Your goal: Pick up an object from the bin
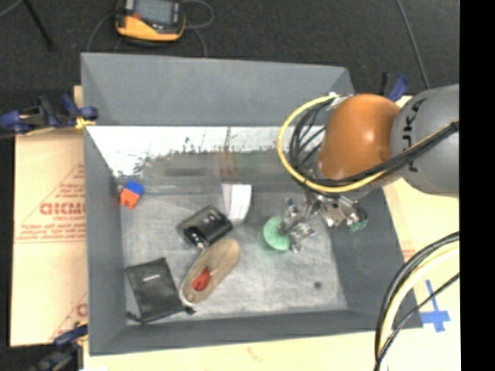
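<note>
So, arm [424,141]: it comes in from the right over the right half of the grey metal bin [216,91]. Its wrist sits under a rounded orange cover [360,134], and yellow and black cables [298,149] loop round the cover's left side.
Jaws: low in the bin, just below the orange cover. Their metal tips are right against the right edge of the green thing. Whether they are open, closed or gripping cannot be told.
Green thing [273,235]: small, round and pale green, lying on the bin floor right of centre. It is the nearest thing to the jaws, on their left.
White piece [237,199]: a small, upright, folded or boxy white thing near the far wall, up and to the left of the green thing and apart from it.
Black device [205,226]: a small dark gadget with buttons, lying tilted left of the white piece, near the middle of the floor.
Shoe [210,269]: a tan slipper-like shoe with red showing inside. It lies slantwise just below the black device, with its toe toward the green thing.
Black pouch [153,288]: flat and dark, in the near left corner, just beside the shoe's heel.
Orange and blue block [131,195]: small, at the far left by the wall, well apart from the jaws.
</note>
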You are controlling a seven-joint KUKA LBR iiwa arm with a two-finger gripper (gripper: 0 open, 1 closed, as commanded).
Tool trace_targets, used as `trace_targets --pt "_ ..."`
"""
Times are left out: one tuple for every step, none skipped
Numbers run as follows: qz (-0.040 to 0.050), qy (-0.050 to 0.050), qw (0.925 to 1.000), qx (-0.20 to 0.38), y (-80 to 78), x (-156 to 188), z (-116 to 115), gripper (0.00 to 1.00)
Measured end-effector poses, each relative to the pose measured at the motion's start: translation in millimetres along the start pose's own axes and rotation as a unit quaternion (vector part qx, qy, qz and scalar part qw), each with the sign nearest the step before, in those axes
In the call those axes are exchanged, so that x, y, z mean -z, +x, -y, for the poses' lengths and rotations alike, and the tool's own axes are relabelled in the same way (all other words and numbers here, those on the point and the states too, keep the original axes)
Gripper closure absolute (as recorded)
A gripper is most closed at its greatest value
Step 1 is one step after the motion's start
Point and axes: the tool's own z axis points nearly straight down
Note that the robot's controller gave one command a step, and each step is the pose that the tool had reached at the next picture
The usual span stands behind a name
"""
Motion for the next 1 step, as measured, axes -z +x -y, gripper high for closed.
trace_targets --pt "0.0016 0.001 0.9996 0.027 -26.9 109.1 12.5 1.0"
